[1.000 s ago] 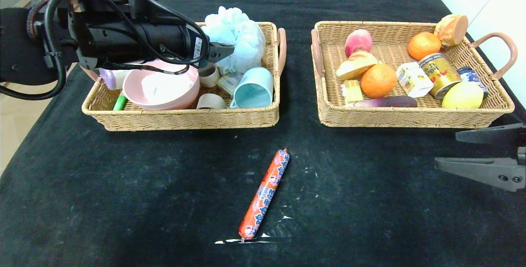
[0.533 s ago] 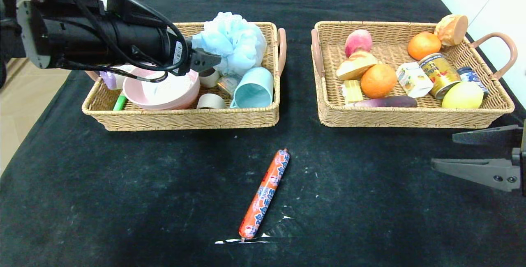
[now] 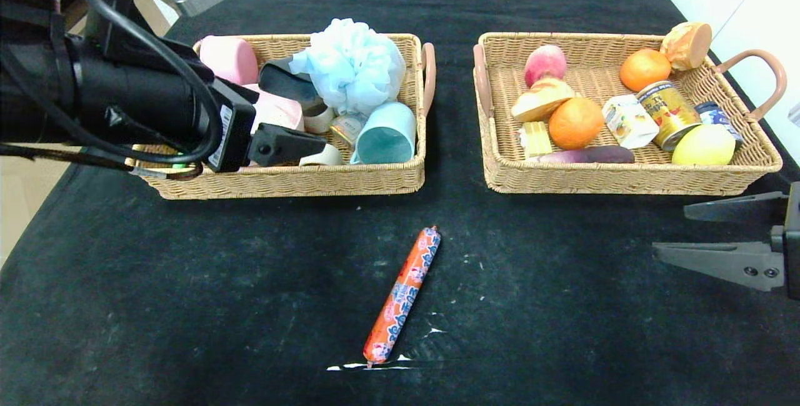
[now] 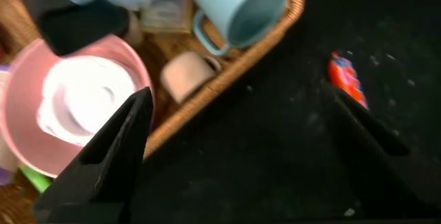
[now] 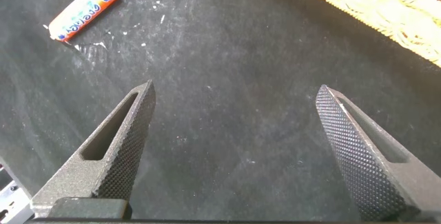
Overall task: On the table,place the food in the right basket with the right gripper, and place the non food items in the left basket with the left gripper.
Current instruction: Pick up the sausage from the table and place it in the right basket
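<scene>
The orange-red sausage stick lies alone on the black table, in front of the gap between the baskets. It also shows in the left wrist view and the right wrist view. The blue bath pouf and black pouch sit in the left basket. The white item lies in the pink bowl. The white carton is in the right basket. My left gripper is open and empty over the left basket's front rim. My right gripper is open and empty, low at the table's right side.
The left basket also holds a blue cup, a small beige cup and a pink item. The right basket holds fruit, bread and cans. My left arm covers the left basket's left half. Bare cloth surrounds the sausage stick.
My left gripper has drawn back from the bath pouf towards the basket's front left. The pouf stays in the basket. My right gripper has edged slightly left.
</scene>
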`<move>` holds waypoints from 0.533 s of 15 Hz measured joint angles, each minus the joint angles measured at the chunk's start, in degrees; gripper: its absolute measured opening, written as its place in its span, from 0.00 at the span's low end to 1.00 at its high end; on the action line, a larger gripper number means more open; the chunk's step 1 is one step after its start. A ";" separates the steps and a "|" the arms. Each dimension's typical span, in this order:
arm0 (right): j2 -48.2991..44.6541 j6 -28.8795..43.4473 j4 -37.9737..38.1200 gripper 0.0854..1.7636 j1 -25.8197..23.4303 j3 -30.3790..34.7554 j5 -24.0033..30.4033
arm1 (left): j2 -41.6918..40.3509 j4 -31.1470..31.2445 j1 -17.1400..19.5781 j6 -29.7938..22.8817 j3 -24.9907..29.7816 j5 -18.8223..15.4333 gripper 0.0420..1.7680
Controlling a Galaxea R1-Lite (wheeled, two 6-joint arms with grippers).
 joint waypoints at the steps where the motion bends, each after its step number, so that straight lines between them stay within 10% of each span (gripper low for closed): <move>1: 0.04 0.00 -0.02 0.96 0.00 0.00 0.01 | -1.27 0.24 -1.96 -1.87 1.94 1.08 0.96; 8: 0.09 0.06 -0.07 0.96 -0.09 -0.24 0.00 | -3.19 -0.39 -18.20 -15.02 11.62 16.42 0.97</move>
